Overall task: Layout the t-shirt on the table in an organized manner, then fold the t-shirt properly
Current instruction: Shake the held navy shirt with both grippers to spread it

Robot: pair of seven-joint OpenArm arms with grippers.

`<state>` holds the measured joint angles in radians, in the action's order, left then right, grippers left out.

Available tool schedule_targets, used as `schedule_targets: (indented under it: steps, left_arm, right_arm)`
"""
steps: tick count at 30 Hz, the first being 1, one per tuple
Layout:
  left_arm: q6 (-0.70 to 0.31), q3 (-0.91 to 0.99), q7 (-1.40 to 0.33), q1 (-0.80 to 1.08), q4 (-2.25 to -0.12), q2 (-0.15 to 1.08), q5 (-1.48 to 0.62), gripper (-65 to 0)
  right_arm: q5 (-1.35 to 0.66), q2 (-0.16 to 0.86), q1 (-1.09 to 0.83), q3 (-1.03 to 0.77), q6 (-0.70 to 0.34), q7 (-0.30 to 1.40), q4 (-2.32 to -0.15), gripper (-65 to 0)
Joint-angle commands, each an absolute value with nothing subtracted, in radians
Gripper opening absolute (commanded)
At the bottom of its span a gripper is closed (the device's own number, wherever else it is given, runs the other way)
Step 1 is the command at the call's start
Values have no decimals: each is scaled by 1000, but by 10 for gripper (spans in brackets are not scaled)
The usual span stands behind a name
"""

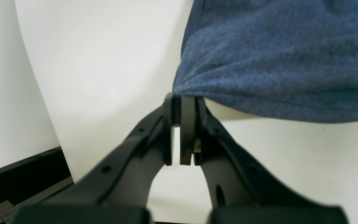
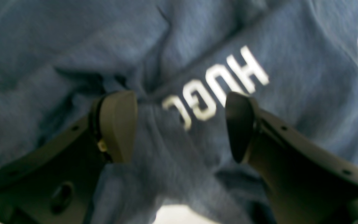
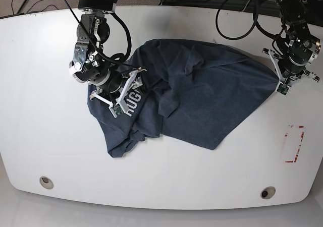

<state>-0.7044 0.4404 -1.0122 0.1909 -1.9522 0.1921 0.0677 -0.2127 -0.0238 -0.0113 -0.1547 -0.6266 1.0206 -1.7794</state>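
A dark blue t-shirt point(image 3: 202, 96) lies crumpled across the middle of the white table point(image 3: 50, 136), its white lettering point(image 2: 219, 87) facing up. My left gripper point(image 1: 183, 99) is shut on a bunched corner of the t-shirt point(image 1: 275, 62), which stretches to a point at the table's right side, where the left gripper point(image 3: 280, 81) shows in the base view. My right gripper point(image 2: 179, 124) stands open right over the t-shirt point(image 2: 73, 46) beside the lettering, its fingers apart on either side of a fold. In the base view the right gripper point(image 3: 121, 93) sits at the shirt's left part.
A red-outlined rectangle mark point(image 3: 293, 144) is on the table's right. Two round grommet holes point(image 3: 46, 182) point(image 3: 267, 192) sit near the front edge. Cables point(image 3: 237, 15) trail along the back edge behind both arms. A dark frame point(image 1: 17, 180) shows beyond the table's edge.
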Motion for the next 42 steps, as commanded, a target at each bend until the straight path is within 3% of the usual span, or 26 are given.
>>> schedule_targets:
  steps: [1,15,18,25,32,42]
  left_arm:
    - [-698,444,-1000,180,-1968,205,68,-642]
    - [-698,443,-1000,160,-1957,202,64,-642]
    - [-698,443,-1000,159,-1951,202,64,-642]
    - [-698,443,-1000,159,-1949,202,64,-642]
    - [-698,443,-1000,159,-1949,200,64,-642]
    - [-698,449,-1000,104,-1949,200,62,-644]
  right_arm:
    - [-229,-31,-24,-150,-631,1000,-1793,-220]
    - [-229,-70,-96,-147,-631,993,-1790,-238]
    - [-229,-70,-101,-147,-631,993,-1790,-328]
    - [-229,-71,-84,-147,-631,993,-1788,-650]
    - [-229,-71,-88,-148,-631,993,-1822,-650]
    - [-229,-64,-122,-150,-633,990,-2037,-650]
